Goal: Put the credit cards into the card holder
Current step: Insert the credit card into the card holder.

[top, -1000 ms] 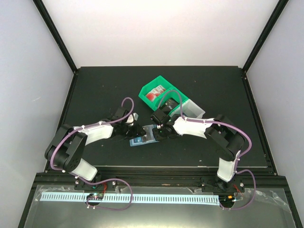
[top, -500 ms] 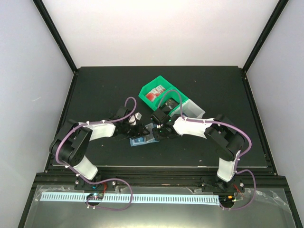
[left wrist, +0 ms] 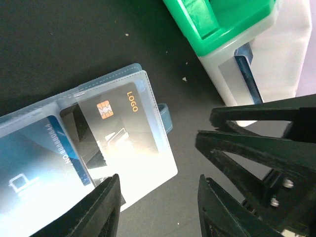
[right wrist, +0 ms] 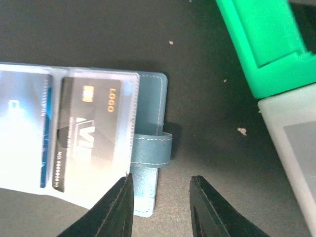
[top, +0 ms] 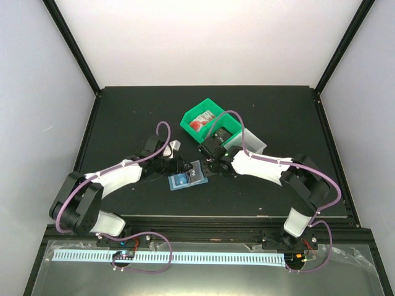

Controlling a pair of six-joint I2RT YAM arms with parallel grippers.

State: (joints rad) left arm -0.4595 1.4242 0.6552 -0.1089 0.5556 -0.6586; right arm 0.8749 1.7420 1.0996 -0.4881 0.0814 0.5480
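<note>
On the black table (top: 123, 117), the teal card holder (top: 187, 179) lies open, a dark card (right wrist: 89, 133) and a blue card (left wrist: 29, 173) in its clear sleeves; red-and-white cards (top: 200, 120) sit in the green bin (top: 213, 103). The left gripper (left wrist: 158, 212) and right gripper (right wrist: 160, 207) hover half-spread and empty over the holder's edges. White walls (top: 203, 43) surround the table.

Left claw (left wrist: 158, 207) and right claw (right wrist: 160, 202) hang parted (near each other).

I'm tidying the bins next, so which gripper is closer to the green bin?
Right. The right gripper hovers just on the near side of the green bin, by the tab of the card holder; the left gripper is farther off, at the holder's left side.
</note>
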